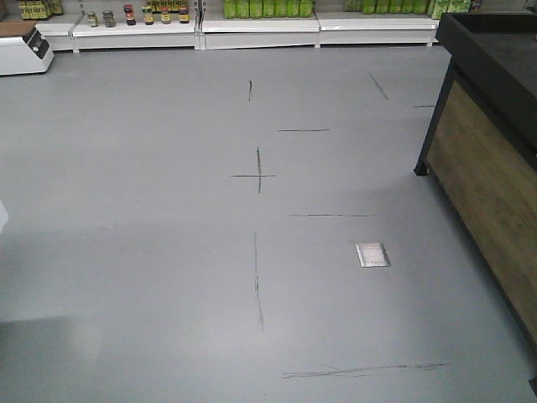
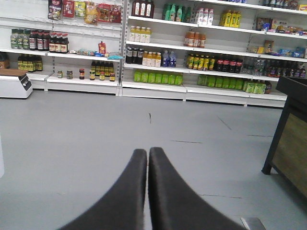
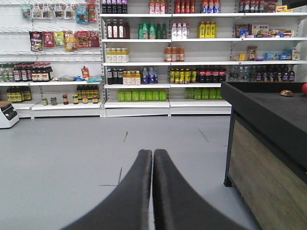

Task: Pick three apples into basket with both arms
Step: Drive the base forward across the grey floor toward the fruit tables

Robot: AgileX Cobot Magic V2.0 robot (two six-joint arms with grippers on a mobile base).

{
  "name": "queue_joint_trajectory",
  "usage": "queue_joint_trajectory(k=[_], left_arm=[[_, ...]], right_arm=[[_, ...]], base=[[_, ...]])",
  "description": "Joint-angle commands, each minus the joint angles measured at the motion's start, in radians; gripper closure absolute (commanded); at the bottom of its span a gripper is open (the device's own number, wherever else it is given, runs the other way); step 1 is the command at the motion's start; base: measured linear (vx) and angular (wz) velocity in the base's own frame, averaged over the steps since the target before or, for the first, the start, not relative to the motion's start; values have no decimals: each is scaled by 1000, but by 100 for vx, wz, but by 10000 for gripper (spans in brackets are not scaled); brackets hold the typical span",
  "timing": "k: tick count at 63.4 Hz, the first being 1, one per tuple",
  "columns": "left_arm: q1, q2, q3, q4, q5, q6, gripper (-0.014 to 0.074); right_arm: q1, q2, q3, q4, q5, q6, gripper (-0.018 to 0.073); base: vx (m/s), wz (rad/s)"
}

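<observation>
Across a grey shop floor [image 1: 151, 269], both wrist cameras looked out level toward white shelves [image 2: 158, 87] stocked with bottles, jars and hanging packets. The left gripper [image 2: 147, 152] pointed straight ahead at those shelves, held roughly horizontal above the floor. Its two black fingers [image 2: 124, 201] were pressed together along their length, with nothing between them. The right gripper [image 3: 152, 153] was posed the same way, level and facing the shelves. Its fingers [image 3: 182, 201] were also clenched tip to tip on nothing.

To the right of the right gripper stood a counter [image 3: 268, 112] with a black top and a wood-panelled side. At the far right edge of that top, a red rounded shape [image 3: 304, 88] was cut off by the frame. It was too cropped to say whether it was an apple. A small brownish object [image 3: 287, 93] lay just beside it.

In the front view, thin dark marks crossed the floor, and a square metal plate [image 1: 372, 254] sat flush in it near the counter. A white machine [image 2: 14, 86] stood at the far left by the shelves.
</observation>
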Motion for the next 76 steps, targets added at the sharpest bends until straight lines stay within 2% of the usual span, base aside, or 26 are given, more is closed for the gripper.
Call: queue_joint_trajectory(k=[1,76], left_arm=[[-1,-14,22,-4,-78,-7,603],[-1,-14,22,-4,-78,-7,603]], right_arm=[[-6,-10,13,-1,-75,1,568],[-6,-10,13,-1,-75,1,568]], base=[[9,-2],[8,6]])
